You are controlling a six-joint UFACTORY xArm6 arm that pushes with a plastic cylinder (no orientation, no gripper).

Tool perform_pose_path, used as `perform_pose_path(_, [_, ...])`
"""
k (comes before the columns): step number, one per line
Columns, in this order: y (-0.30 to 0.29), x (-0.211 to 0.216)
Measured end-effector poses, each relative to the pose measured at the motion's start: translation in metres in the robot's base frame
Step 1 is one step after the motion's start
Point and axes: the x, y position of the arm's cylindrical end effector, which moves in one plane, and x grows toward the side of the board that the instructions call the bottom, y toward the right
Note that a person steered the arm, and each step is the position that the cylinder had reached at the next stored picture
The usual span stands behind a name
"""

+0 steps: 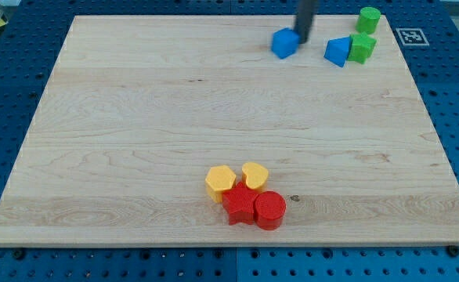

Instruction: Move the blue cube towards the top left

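The blue cube (pixel 285 43) sits on the wooden board near the view's top, right of centre. My tip (pixel 303 37) stands right against the cube's right side; the dark rod rises out of the view's top edge. A second blue block (pixel 337 51), of an irregular shape, lies further to the view's right.
A green star-like block (pixel 362 48) touches the second blue block, and a green cylinder (pixel 369 19) stands above it. Near the view's bottom centre cluster a yellow hexagon-like block (pixel 220 182), a yellow heart (pixel 254 175), a red star (pixel 239 206) and a red cylinder (pixel 270 209). The wooden board (pixel 135 141) lies on a blue pegboard.
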Motion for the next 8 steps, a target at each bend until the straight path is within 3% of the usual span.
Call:
perform_pose_path(1, [-0.036,0.0])
perform_pose_path(3, [0.002,0.029])
perform_pose_path(4, [-0.033,0.036])
perform_pose_path(6, [-0.168,0.012])
perform_pose_path(8, [-0.085,0.032])
